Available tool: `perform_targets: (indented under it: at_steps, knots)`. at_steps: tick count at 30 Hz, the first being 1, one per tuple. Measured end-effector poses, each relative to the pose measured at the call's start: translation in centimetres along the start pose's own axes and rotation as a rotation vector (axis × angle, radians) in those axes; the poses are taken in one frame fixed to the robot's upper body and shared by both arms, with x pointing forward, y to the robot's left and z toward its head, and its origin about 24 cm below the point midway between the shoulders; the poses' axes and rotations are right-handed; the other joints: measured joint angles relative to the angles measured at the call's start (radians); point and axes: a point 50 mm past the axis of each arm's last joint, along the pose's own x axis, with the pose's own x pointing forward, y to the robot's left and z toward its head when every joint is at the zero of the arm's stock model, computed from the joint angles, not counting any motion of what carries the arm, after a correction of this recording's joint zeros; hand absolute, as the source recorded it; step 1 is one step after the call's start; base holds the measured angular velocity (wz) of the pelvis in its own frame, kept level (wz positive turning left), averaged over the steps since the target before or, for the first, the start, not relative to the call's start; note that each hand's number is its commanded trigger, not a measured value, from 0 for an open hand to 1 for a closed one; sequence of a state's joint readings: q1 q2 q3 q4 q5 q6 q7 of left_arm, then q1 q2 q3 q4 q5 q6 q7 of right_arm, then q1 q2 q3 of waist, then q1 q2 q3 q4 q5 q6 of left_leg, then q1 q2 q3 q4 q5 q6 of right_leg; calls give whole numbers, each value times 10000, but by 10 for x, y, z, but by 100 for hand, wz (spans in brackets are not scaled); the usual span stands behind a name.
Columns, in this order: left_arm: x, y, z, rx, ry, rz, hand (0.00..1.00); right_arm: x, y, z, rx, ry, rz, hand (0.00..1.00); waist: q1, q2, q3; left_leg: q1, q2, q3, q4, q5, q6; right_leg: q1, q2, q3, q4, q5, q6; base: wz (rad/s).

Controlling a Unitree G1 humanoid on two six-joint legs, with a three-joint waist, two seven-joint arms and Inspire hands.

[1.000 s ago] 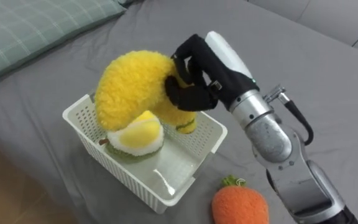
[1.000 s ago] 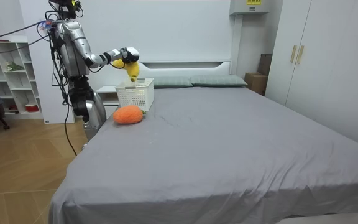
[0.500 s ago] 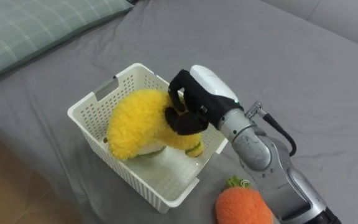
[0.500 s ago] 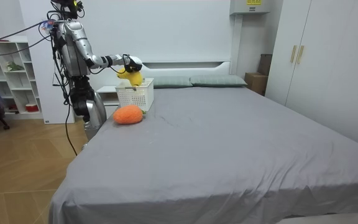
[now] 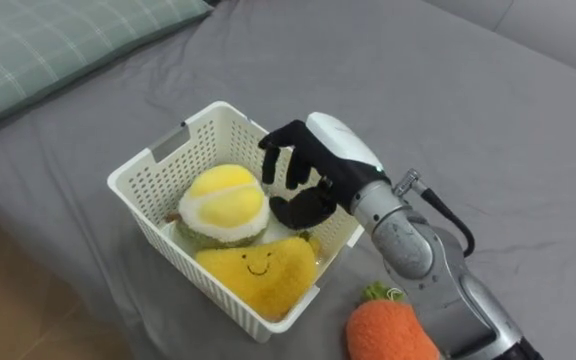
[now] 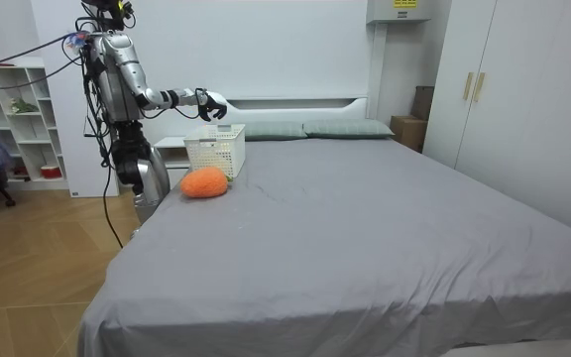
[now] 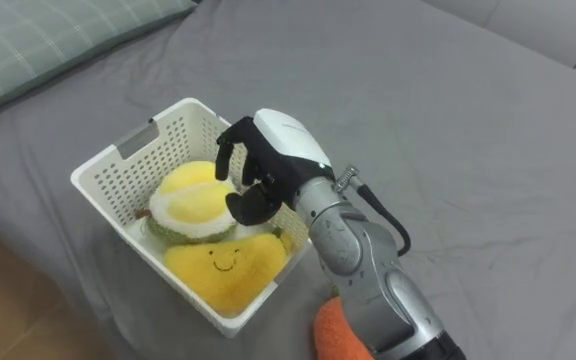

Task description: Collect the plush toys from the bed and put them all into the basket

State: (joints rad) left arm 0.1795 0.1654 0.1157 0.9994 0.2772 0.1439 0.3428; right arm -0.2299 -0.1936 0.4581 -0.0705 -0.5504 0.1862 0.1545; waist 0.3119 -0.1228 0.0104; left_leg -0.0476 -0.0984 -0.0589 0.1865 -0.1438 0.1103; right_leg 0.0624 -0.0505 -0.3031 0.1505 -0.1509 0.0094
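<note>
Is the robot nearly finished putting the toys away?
Nearly. A round yellow toy and a smiling yellow toy already lie in the white basket. The right hand hovers open over the basket, holding nothing. One orange carrot toy is left on the bed beside the basket.

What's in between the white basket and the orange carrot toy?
Nothing but a strip of bare grey bedsheet, seen in the left eye view. The basket and the carrot toy do not touch.
</note>
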Motion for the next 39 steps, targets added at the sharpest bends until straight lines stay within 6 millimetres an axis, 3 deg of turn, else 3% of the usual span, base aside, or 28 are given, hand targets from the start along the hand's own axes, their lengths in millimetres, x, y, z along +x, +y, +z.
perform_targets:
  at_steps: [10,18,20,22,26,32,39]
  knots:
    - [0,0,-3,23,76,6,0,0,-3,0,466,-70,-236,0,-77,20,13,65,0,4,32,1,1,95,-1,16,0,0,0,0]
    - [0,3,-8,-273,330,139,0,-4,-25,-8,1829,-148,-1366,0,-206,55,27,94,2,3,33,3,2,128,-11,33,-9,0,1,0]
    - [0,3,-15,-289,564,112,0,-10,-26,-17,2474,101,-1800,0,-377,143,70,242,-2,6,0,4,13,273,-4,73,-25,9,17,0]
    - [-1,3,-18,-298,673,116,0,-16,-26,-25,2627,392,-2142,0,-580,168,64,233,-3,19,-4,4,15,248,-20,96,-22,14,25,-5]
    - [-4,-3,-29,-468,1158,74,0,-34,-25,-47,3079,1369,-2902,0,-706,315,-26,255,30,301,-32,-3,28,181,-8,369,-5,15,35,-19]
    - [-8,-4,-43,-694,1636,138,0,-59,-32,-75,3100,2455,-4014,0,-1198,414,-123,429,60,446,-63,-3,29,273,5,574,9,18,41,-8]
    - [-7,-3,-42,-729,1459,183,0,-80,-22,-101,4760,3524,-4502,0,-1531,442,-104,594,115,613,-71,-57,16,411,27,738,19,19,38,-8]
